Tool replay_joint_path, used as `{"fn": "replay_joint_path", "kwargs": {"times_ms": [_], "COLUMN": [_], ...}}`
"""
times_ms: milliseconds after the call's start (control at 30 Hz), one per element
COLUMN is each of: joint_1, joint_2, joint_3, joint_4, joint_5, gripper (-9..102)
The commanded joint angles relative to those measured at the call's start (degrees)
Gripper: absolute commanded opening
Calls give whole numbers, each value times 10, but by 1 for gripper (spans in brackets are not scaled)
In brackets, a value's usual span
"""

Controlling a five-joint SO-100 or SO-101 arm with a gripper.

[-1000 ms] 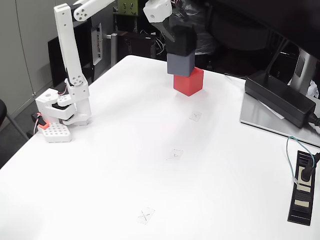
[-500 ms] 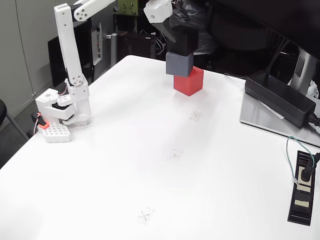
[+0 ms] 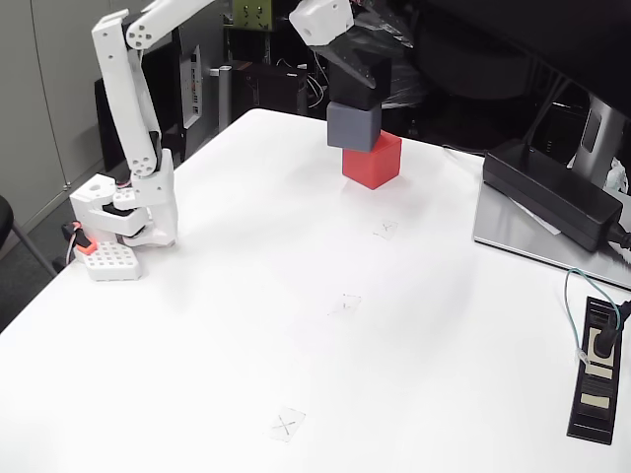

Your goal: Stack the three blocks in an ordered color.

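Gripper [image 3: 361,74] has let go of black block [image 3: 361,85] right on top of grey block [image 3: 355,125] – which sits on red block [image 3: 372,161] at far tabletop [image 3: 296,296] edge – moving away from stack post-release.

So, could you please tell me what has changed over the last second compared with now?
The matte black cube stayed on the bluish grey cube, and the white arm moved away from the stack. The tool has let go. The grey cube, the red cube beneath it and the long black power brick stayed put.
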Motion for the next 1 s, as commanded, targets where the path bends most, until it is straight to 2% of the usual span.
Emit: {"fn": "replay_joint_path", "kwargs": {"times_ms": [0,300,400,600,733,967], "joint_1": [44,175,212,267,279,274], "joint_2": [28,28,26,33,83,258], "joint_3": [-25,-16,-15,55,162,466], "joint_4": [-7,-7,-6,-11,-66,-234], "joint_5": [42,194,233,243,243,249], "gripper": [19,0,-2,-1,-1,-1]}}
